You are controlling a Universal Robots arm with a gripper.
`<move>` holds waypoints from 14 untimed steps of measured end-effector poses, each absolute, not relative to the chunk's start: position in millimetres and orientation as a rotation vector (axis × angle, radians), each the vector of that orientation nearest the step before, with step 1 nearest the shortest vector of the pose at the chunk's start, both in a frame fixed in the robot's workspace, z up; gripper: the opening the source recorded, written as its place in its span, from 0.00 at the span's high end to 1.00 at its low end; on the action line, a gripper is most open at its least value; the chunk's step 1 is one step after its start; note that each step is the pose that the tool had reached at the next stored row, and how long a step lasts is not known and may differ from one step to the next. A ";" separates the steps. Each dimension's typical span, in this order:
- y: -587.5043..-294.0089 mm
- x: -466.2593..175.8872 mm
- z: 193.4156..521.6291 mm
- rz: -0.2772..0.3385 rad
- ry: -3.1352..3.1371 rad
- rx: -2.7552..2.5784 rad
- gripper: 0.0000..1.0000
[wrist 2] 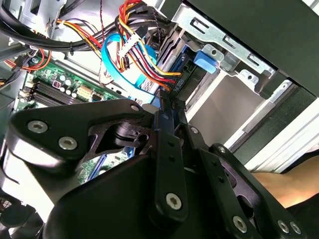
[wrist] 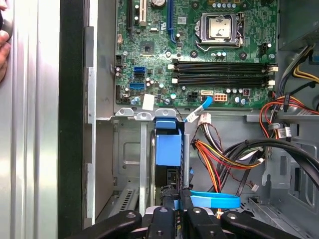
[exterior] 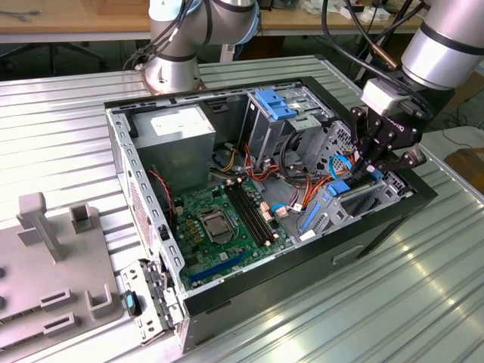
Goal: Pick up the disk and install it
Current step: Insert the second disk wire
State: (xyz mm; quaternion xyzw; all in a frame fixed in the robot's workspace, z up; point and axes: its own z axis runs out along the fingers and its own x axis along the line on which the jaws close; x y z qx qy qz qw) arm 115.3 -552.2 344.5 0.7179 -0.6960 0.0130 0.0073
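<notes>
The disk (wrist: 167,175) stands on edge in the drive bay at the front corner of the open computer case (exterior: 121,144). It is dark, with a bright blue rail (wrist: 167,145) along its edge. My gripper (wrist: 172,211) is shut on the disk's near edge, its black fingers (wrist 2: 164,129) pressed together over a thin blue and dark strip. In the exterior view my gripper (exterior: 372,170) hangs over the bay at the case's right end, just above the dark disk (exterior: 355,198) and its blue rails.
Bundled orange, yellow and blue cables (wrist 2: 132,55) crowd the bay. A green motherboard (exterior: 219,219), a grey power supply (exterior: 178,128) and a metal cage with a blue latch (exterior: 276,106) fill the case. A grey fixture (exterior: 45,257) sits at the exterior view's left. A person's hand (wrist: 2,47) is outside the case.
</notes>
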 end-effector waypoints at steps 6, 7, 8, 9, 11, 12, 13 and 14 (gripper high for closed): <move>-552.2 115.3 345.8 0.030 -2.182 2.250 0.84; -552.2 115.3 345.8 0.030 -2.182 2.250 0.84; -552.2 115.3 345.8 0.029 -2.182 2.250 0.84; -552.2 115.3 345.8 0.029 -2.182 2.250 0.84; -552.3 115.3 345.9 0.028 -2.183 2.251 0.84; -552.2 115.4 345.7 0.026 -2.183 2.252 0.84; -552.3 115.4 345.6 0.026 -2.184 2.252 0.84; -552.3 115.5 345.5 0.025 -2.184 2.252 0.84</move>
